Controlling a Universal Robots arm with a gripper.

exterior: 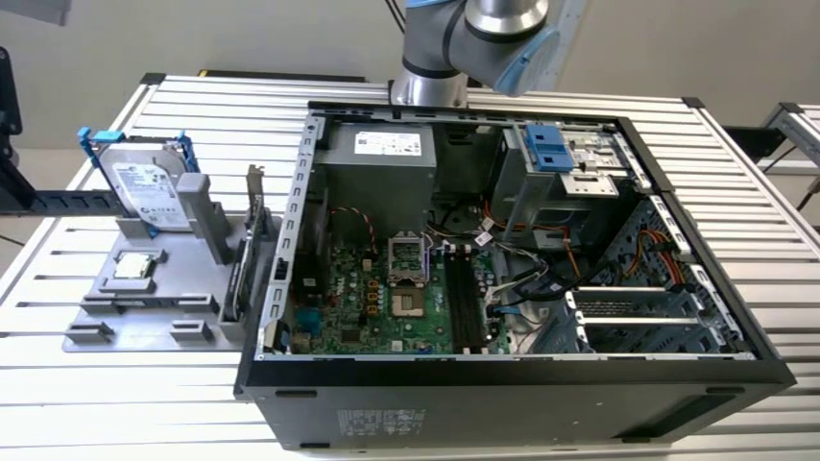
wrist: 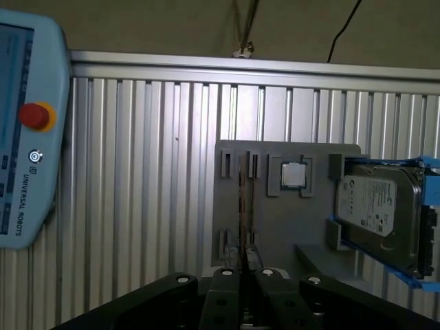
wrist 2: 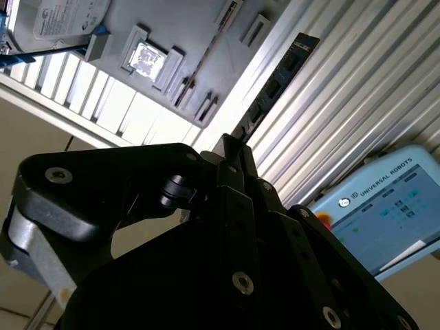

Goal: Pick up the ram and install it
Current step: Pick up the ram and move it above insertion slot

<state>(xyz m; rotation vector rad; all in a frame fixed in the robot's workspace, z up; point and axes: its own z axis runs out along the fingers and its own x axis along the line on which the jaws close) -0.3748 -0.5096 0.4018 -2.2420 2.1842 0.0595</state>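
Note:
The ram [exterior: 237, 280] is in my gripper, and another stick stands on edge in a slot of the grey holder [exterior: 141, 317], at the exterior view's left of the open computer case [exterior: 513, 384]. A taller green card [exterior: 261, 240] stands right beside it. In the first wrist view both sticks [wrist: 243, 206] are thin edge-on lines. My gripper [wrist: 245, 267] hangs high above the holder, roughly in line with the cards there, shut on the ram. The gripper [wrist 2: 231, 146] also appears in the second wrist view. The black memory slots [exterior: 464, 300] lie on the motherboard.
A silver hard drive [exterior: 148, 187] in a blue frame and a processor chip [exterior: 136, 267] also sit on the holder. A teach pendant [wrist: 27, 137] lies on the slatted table [exterior: 77, 384]. Cables [exterior: 539, 259] and drive cages crowd the case beside the slots.

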